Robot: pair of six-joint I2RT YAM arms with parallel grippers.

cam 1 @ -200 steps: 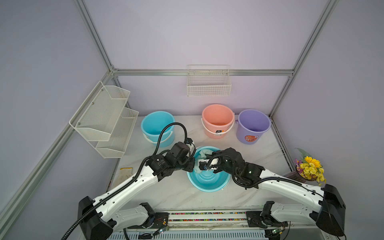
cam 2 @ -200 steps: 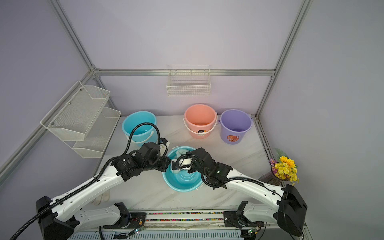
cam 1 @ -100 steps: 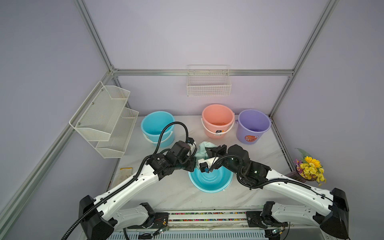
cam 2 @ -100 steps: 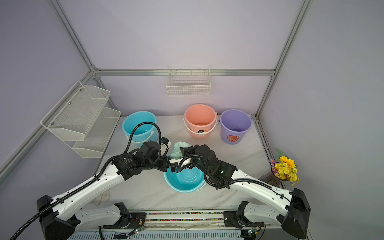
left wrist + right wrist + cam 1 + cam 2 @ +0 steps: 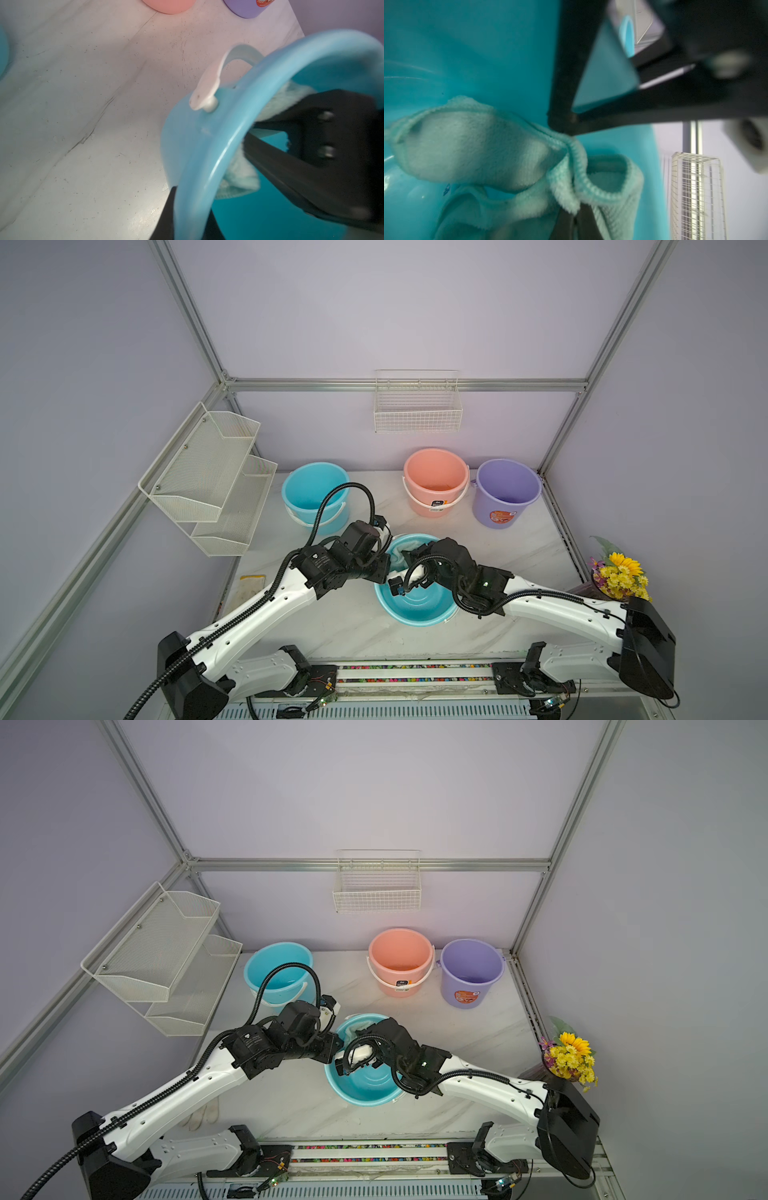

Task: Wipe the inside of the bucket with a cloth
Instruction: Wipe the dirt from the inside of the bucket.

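- Left gripper (image 5: pixel 188 220) clamps the tipped bucket (image 5: pixel 415 608) by its rim.
- Right gripper (image 5: pixel 574 220), pinching the cloth (image 5: pixel 477 145), holds it against the far inner wall.
- Wiping looks underway, with more wall left.

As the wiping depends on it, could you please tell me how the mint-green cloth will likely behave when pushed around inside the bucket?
The cloth is probably floppy: it droops in loose folds from the right gripper. Its fluffy pile suggests it is light and may bunch up. The bucket looks glossy inside, so the cloth should slide easily.
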